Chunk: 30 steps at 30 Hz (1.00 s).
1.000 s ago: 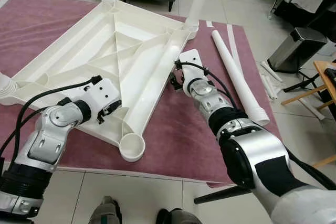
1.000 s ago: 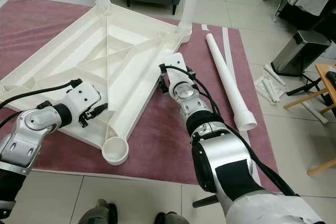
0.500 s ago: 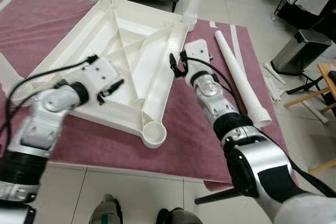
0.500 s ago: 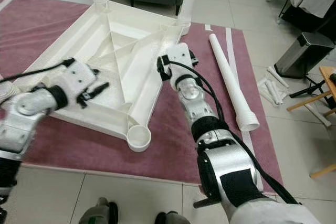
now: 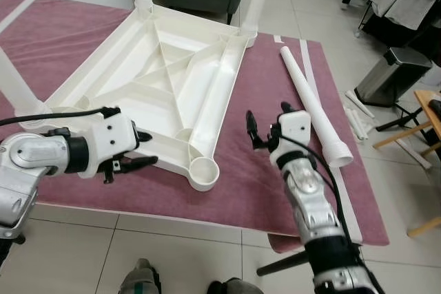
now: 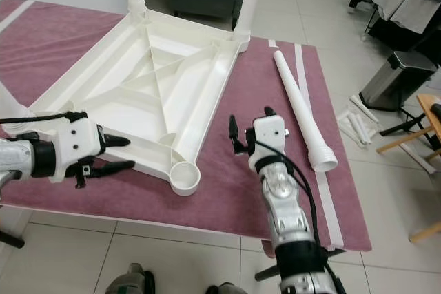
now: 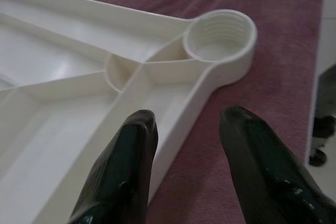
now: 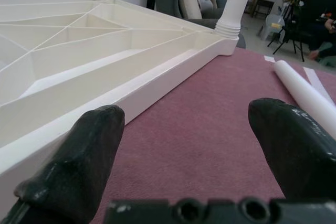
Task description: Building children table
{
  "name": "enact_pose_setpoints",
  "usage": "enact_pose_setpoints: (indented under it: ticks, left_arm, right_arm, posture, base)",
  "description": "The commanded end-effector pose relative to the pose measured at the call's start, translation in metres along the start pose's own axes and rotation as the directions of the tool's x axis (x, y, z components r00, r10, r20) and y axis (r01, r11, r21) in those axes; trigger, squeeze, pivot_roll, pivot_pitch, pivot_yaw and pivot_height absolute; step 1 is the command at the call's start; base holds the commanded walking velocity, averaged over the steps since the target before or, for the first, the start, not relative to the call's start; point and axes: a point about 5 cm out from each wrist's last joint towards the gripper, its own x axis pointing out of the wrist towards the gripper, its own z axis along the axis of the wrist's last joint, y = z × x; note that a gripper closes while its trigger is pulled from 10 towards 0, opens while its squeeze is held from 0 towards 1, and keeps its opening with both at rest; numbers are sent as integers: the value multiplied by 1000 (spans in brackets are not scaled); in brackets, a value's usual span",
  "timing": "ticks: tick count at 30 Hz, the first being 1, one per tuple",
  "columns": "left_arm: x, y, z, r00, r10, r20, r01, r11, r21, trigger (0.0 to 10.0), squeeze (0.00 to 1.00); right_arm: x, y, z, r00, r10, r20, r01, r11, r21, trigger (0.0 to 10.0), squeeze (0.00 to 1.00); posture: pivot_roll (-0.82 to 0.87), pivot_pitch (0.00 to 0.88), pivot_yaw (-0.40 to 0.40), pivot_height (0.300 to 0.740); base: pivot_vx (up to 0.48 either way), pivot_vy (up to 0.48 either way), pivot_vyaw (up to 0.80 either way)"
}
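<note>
So the loose table leg (image 5: 313,108) is lying on the maroon rug (image 5: 255,177) near its right edge, just beside the upside-down tabletop (image 5: 165,94). Looks like hollow plastic to me, so probably light, stiff and a bit slick; I'd grab it mid-shaft. Count: one loose leg, three legs already standing in corners, one empty threaded socket (image 5: 204,172) at the near corner. My right end effector (image 5: 265,129) hangs open between tabletop and leg, holding nothing. My left end effector (image 5: 141,149) is open too, at the tabletop's near edge.
</note>
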Motion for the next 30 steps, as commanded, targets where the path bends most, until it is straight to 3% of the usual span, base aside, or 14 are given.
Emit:
enact_pose_setpoints:
  ticks: [1, 3, 4, 6, 7, 8, 9, 10, 14, 15, 19, 25, 26, 30]
  left_arm:
    - [6, -1, 1, 997, -74, 3, 74, 997, 30, 10000, 0]
    - [10, -2, 0, 994, -109, 3, 108, 993, 40, 10000, 0]
    - [20, 3, -2, 992, -125, -4, 125, 990, 63, 10000, 0]
    - [20, 3, -2, 992, -125, -4, 125, 990, 63, 10000, 0]
    - [31, 10, -4, 993, -121, -10, 121, 990, 76, 10000, 0]
    - [31, 10, -4, 993, -121, -10, 121, 990, 76, 10000, 0]
    - [40, 18, -5, 994, -104, -9, 105, 991, 84, 10000, 1000]
    - [47, 25, -7, 995, -97, -27, 99, 991, 91, 10000, 1000]
    - [50, 29, -9, 995, -90, -40, 94, 992, 90, 10000, 1000]
    - [50, 29, -13, 992, -113, -59, 118, 989, 86, 10000, 0]
    - [55, 24, -22, 978, -190, -82, 194, 980, 34, 9686, 0]
    - [57, 24, -24, 972, -222, -71, 224, 974, 22, 9608, 0]
    - [56, 24, -22, 970, -240, -50, 241, 970, 19, 10000, 0]
    - [46, 26, -14, 957, -288, 34, 288, 958, 8, 10000, 0]
  right_arm:
    - [-1, -3, 7, 1000, -9, 22, 9, 1000, -13, 10000, 0]
    - [-1, -3, 8, 1000, -10, 25, 10, 1000, -11, 10000, 0]
    - [0, -4, 9, 1000, -12, 28, 12, 1000, -10, 10000, 0]
    - [0, -4, 9, 1000, -12, 28, 12, 1000, -10, 10000, 0]
    - [1, -4, 11, 999, -12, 30, 12, 1000, -12, 10000, 0]
    - [1, -4, 11, 999, -12, 30, 12, 1000, -12, 10000, 0]
    - [1, -4, 14, 999, -13, 34, 14, 1000, -12, 10000, 0]
    - [-1, -5, 19, 999, -17, 35, 18, 1000, -14, 10000, 0]
    - [-2, -6, 21, 999, -21, 33, 21, 1000, -15, 10000, 0]
    - [-5, -7, 24, 999, -27, 27, 27, 999, -17, 10000, 0]
    - [-11, -11, 27, 999, -52, 12, 52, 998, -24, 10000, 0]
    - [-13, -12, 28, 998, -60, 6, 60, 998, -27, 10000, 0]
    - [-14, -13, 29, 998, -66, 3, 66, 997, -29, 10000, 0]
    - [-18, -16, 27, 996, -83, -11, 83, 996, -34, 10000, 0]
  posture:
    - [170, 46, -54, 740]
    - [169, 46, -54, 740]
    - [160, 47, -46, 740]
    - [160, 47, -46, 740]
    - [153, 45, -41, 740]
    - [153, 45, -41, 740]
    - [146, 45, -36, 740]
    - [135, 40, -28, 740]
    - [128, 38, -22, 740]
    - [123, 35, -16, 740]
    - [107, 33, -4, 740]
    - [107, 33, -4, 740]
    - [95, 33, 6, 740]
    - [91, 33, 13, 740]
  base:
    - [0, 0, 0]
    - [0, 0, 0]
    - [0, 0, 0]
    - [0, 0, 0]
    - [0, 0, 0]
    - [0, 0, 0]
    - [0, 0, 0]
    - [0, 0, 0]
    - [0, 0, 0]
    - [0, 0, 0]
    - [0, 0, 0]
    - [0, 0, 0]
    - [0, 0, 0]
    - [0, 0, 0]
